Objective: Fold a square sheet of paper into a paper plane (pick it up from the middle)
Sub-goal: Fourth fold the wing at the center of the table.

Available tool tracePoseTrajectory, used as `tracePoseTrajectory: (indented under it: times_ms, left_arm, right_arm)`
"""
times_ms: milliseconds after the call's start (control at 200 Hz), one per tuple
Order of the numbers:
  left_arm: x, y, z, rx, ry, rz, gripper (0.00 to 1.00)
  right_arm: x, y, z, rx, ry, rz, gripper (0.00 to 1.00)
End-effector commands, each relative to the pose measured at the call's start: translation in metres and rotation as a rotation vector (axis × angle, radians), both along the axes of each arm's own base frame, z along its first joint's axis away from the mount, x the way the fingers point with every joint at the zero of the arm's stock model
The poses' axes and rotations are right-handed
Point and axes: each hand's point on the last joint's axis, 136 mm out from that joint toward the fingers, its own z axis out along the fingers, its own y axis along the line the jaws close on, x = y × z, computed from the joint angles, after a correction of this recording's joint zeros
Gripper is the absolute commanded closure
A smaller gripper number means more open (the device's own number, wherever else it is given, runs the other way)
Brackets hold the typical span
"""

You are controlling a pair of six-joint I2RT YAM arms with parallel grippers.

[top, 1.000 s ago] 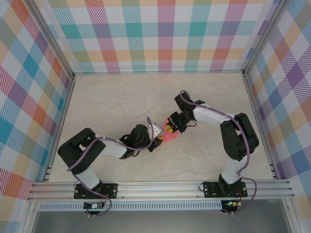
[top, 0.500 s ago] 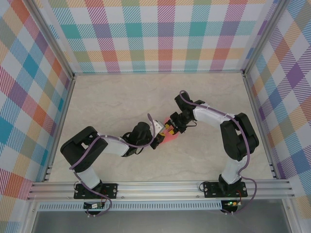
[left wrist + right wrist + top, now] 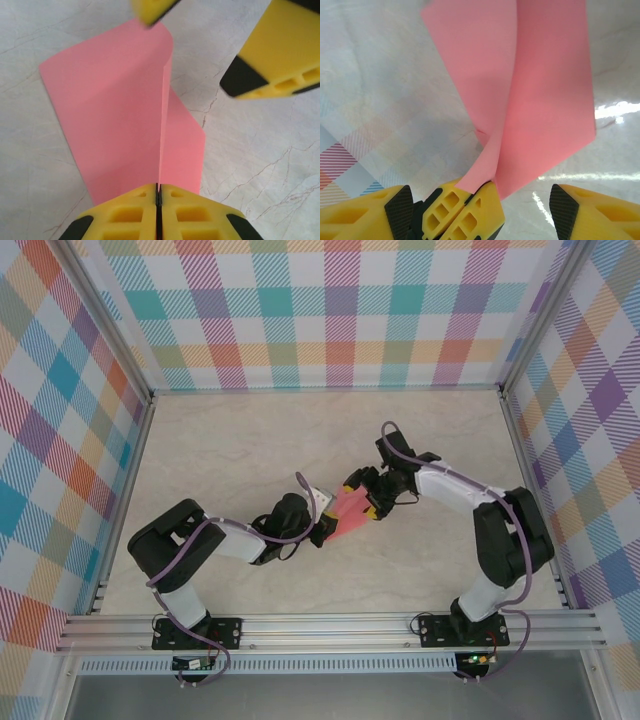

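Left claw [image 3: 157,199]: jaws fully together, pinching the near end of the pink paper sheet [image 3: 115,115] right on its centre crease. In the top view the same claw [image 3: 324,529] sits low-centre on the marble-look tabletop [image 3: 220,450], aimed up-right.

Sheet is folded lengthwise into a long strip with a raised ridge. Long axis = the ridge. From above, the sheet [image 3: 350,512] runs diagonally, lower-left to upper-right, from the left claw toward the right one. Left wrist view: the ridge goes straight up-frame from the fingertips. The left panel is broad and splays toward the table; the right panel is narrower and ends shorter. Far end is blunt, slightly rounded. So the sheet sits dead ahead of the left claw, on its centreline, gripped at the near end.

Right claw [image 3: 362,495]: jaws wide apart, not clamped on the paper. From the left wrist, its yellow fingers [image 3: 277,47] show at top of frame, one overlapping the sheet's far edge, one off to the right over bare table. Height and contact with the paper: can't tell. Right wrist view: its own fingers [image 3: 367,215] are at both bottom corners, with the left claw's closed finger pair between them. The sheet [image 3: 540,90] fans up-frame from that pinch.
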Motion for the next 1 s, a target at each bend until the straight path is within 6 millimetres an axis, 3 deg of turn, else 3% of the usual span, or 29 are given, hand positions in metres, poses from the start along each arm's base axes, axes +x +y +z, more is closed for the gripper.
tracePoseTrajectory:
  times_ms: [0, 180, 510, 995]
  left_arm:
    - [-0.003, -0.002, 0.008, -0.074, 0.036, 0.038, 0.92]
    - [0.001, 0.003, 0.01, -0.115, 0.09, 0.107, 0.92]
    - [0.0, 0.006, 0.004, -0.16, 0.158, 0.156, 0.92]
    - [-0.004, 0.005, -0.014, -0.238, 0.317, 0.229, 0.92]
  right_arm:
    - [0.011, -0.006, 0.015, -0.022, -0.182, 0.074, 0.25]
    - [0.009, -0.001, 0.015, 0.017, -0.264, 0.158, 0.24]
    - [0.003, 0.007, 0.002, 0.05, -0.148, 0.152, 0.25]
    - [0.004, 0.009, 0.001, 0.065, -0.141, 0.149, 0.24]
